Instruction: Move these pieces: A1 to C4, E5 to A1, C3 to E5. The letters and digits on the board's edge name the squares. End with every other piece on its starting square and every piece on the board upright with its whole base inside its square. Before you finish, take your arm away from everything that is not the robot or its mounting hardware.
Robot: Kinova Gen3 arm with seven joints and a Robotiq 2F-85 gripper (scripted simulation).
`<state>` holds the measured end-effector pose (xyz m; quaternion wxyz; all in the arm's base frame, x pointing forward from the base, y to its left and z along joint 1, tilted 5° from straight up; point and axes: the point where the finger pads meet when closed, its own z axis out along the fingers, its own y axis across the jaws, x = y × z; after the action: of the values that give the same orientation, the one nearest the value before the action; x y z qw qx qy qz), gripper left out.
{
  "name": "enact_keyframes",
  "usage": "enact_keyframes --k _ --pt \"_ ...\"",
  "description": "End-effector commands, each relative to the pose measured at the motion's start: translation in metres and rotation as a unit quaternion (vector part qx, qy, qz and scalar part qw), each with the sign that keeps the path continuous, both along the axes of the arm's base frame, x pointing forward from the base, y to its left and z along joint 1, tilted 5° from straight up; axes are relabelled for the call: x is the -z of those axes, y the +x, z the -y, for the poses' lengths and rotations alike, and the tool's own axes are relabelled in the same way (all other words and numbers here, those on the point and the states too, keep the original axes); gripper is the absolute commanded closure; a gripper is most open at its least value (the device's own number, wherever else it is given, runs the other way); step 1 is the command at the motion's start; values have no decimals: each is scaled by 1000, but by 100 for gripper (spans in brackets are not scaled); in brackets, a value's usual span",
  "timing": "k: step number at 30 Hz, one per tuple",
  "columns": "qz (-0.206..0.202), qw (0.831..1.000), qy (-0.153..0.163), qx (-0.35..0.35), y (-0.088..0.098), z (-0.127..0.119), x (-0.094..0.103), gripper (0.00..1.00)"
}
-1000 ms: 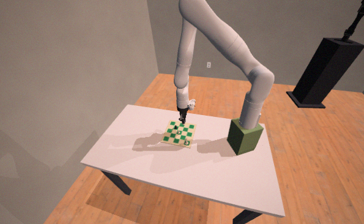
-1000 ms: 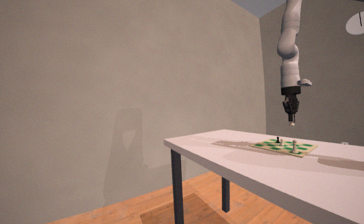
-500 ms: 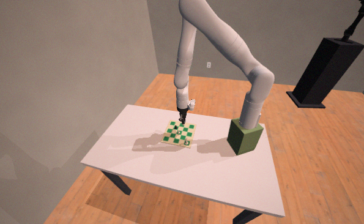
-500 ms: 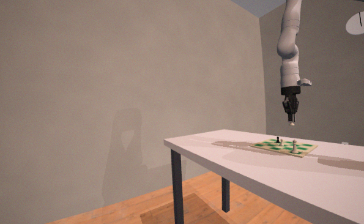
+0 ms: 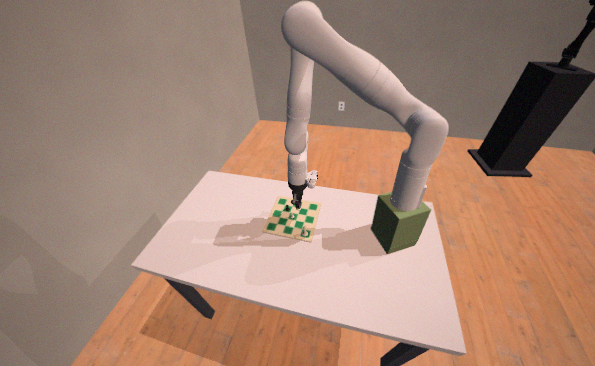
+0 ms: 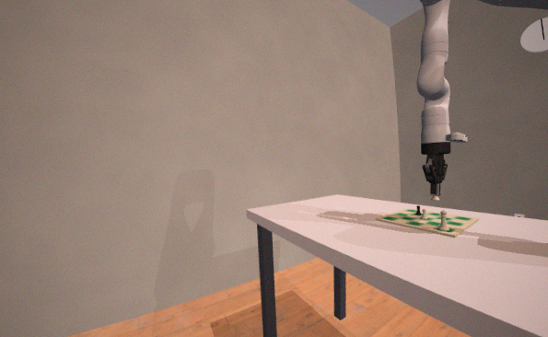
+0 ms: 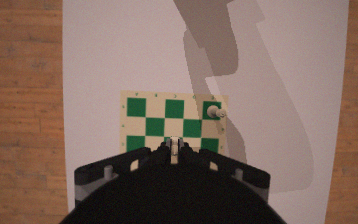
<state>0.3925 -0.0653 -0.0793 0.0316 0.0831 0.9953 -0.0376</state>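
Note:
My gripper [image 5: 297, 205] [image 6: 435, 190] [image 7: 174, 145] is shut on a white piece [image 6: 436, 198]; its pale base shows below the fingertips, above the board [image 5: 280, 229] [image 6: 462, 229] [image 7: 146, 94]. A tall white piece [image 5: 305, 232] [image 6: 443, 221] [image 7: 213, 111] stands upright on E5. A smaller white piece [image 5: 292, 216] [image 6: 424, 214] stands at about C3, and a black piece [image 5: 287, 208] [image 6: 418, 211] at about B2. Both are hidden by the gripper in the wrist view. A1 [image 5: 282, 201] looks empty. C4 [image 7: 174, 126] shows bare in the wrist view.
The board lies on a white table [image 5: 212, 200] [image 6: 297, 216] [image 7: 95, 75]. The arm's green base block [image 5: 399, 225] stands at the table's right end in the top view. Arm shadows cross the table and part of the board.

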Motion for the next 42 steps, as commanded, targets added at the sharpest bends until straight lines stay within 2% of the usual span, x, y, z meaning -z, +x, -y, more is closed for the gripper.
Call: enact_keyframes --k 1,9,14,42 --pt "-12 1000 0 2 -8 2 16 100" --pt "-12 1000 0 2 -7 5 46 100" --pt "-12 1000 0 2 -7 6 57 100" --pt "-12 1000 0 2 -7 6 59 100"
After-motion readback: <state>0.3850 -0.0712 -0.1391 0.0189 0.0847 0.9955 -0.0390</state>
